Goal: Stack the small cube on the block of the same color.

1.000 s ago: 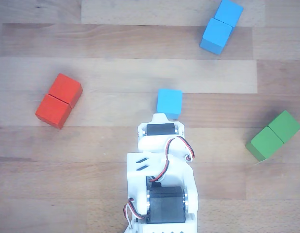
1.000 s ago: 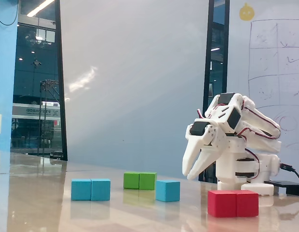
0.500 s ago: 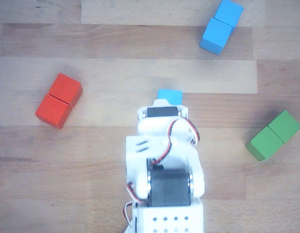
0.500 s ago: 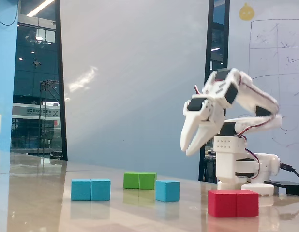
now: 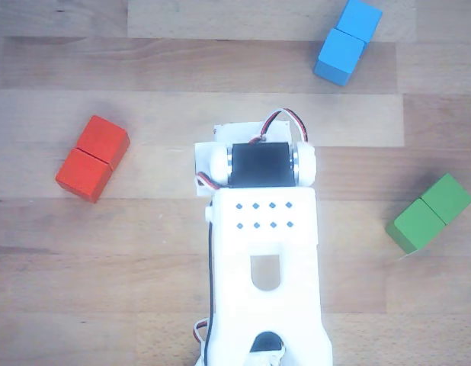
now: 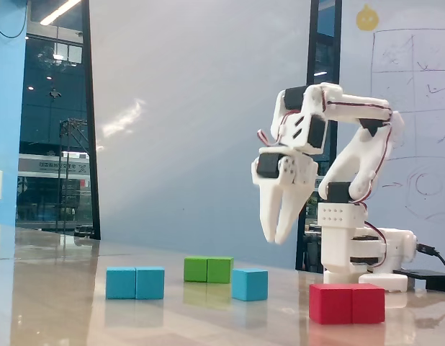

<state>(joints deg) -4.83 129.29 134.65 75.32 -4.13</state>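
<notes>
Still on the approach: my claw [image 6: 273, 238] hangs slightly parted, holding nothing. The small cube [image 6: 250, 284] sits below it, a bit left in the fixed view, so next I drop down and open wider.

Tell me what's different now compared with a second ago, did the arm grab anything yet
No grab yet. In the fixed view the arm has unfolded upward a little, with the gripper slightly higher but still low above the small cube, fingers pointing down and empty. The small cube, the blue block, the green block and the red block have not moved.
</notes>
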